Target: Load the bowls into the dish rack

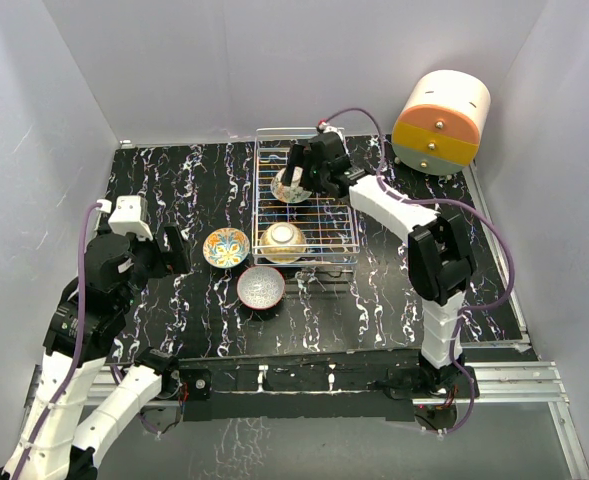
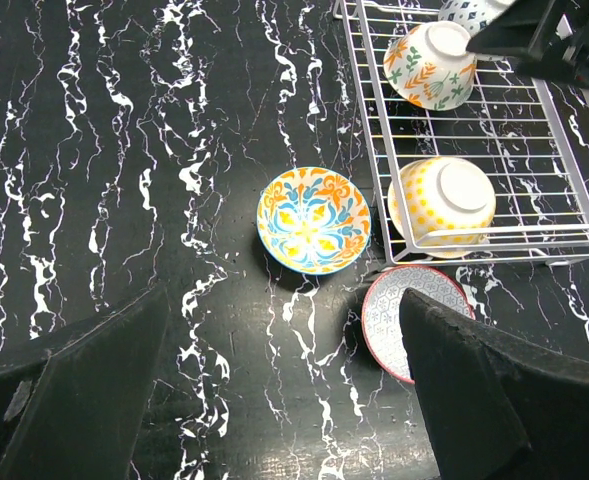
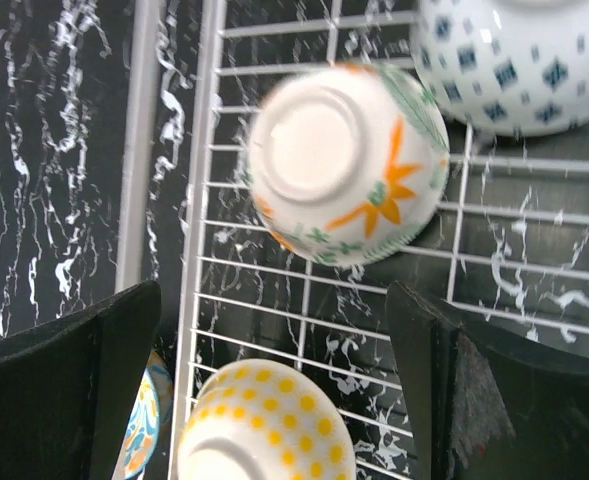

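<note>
Lying upside down in the wire dish rack (image 1: 329,228), orange-floral bowl (image 3: 346,165) and yellow-dotted bowl (image 3: 264,425) show white bases; left fingers (image 2: 84,390) and right fingers (image 3: 64,390) stand open, empty.

Bright, even diffuse light, soft shadows; slight blur on orange-flowered white ceramic bowl (image 3: 344,165), right wrist view.

No legible text, label, brand or number found on any surface in the three views. Markings on the bowls (image 2: 312,220) are painted decoration only (dots, leaves, floral motifs, small squares), not lettering.
</note>
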Motion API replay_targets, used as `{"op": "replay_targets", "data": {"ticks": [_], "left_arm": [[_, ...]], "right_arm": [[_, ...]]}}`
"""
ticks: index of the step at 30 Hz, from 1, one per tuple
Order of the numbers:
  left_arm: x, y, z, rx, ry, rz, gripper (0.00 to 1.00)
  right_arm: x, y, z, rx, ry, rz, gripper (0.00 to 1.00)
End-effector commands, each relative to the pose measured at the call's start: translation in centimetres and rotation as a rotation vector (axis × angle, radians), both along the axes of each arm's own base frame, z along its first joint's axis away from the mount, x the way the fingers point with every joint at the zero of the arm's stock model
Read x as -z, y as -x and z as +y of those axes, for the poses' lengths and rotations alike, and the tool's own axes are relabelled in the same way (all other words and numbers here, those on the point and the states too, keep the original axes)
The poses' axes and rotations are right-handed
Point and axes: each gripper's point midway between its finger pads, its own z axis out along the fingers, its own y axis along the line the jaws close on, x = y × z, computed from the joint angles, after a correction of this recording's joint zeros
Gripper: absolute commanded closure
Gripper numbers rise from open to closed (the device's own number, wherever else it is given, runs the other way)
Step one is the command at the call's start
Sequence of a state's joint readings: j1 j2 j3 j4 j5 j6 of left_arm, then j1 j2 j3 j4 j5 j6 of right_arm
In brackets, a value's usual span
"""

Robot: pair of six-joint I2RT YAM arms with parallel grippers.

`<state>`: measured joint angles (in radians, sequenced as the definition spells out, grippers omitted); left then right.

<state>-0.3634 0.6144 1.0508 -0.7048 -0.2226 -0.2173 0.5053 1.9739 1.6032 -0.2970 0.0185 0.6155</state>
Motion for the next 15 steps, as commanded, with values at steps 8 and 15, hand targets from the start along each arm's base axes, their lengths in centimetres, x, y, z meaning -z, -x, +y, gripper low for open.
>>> {"op": "replay_targets", "data": {"ticks": [8,15], "left_arm": [[0.4,-0.4,-0.3,0.01,-0.007,0.003,0.03],[0.7,-0.7,-0.1,0.001,-0.026,0.014,0.03]], "right_arm": [[-4.4,-4.7,0.3,-0.07,0.298,-0.185,0.01],[-2.1,-6.5,0.6,-0.087,0.372,-0.184,0.01]]}}
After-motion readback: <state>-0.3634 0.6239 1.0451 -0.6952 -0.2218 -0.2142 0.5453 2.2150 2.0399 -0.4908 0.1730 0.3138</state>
